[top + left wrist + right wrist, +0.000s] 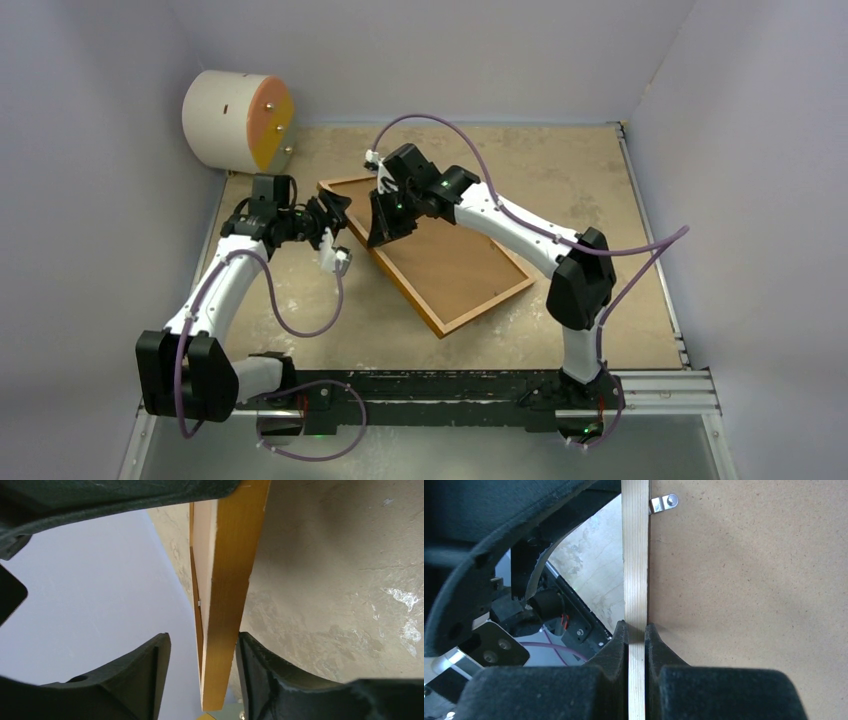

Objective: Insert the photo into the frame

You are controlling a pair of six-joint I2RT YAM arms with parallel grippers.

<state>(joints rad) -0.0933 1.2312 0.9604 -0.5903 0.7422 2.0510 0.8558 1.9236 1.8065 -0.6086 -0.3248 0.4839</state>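
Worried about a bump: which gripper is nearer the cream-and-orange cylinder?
Left. The left gripper is at the frame's far-left corner, toward the cylinder; the right gripper, clamped on the frame's rail, is farther right.

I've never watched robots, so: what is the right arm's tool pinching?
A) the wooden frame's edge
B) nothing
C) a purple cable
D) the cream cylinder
A: the right wrist view shows the right tool closed on the pale wooden rail of the frame.
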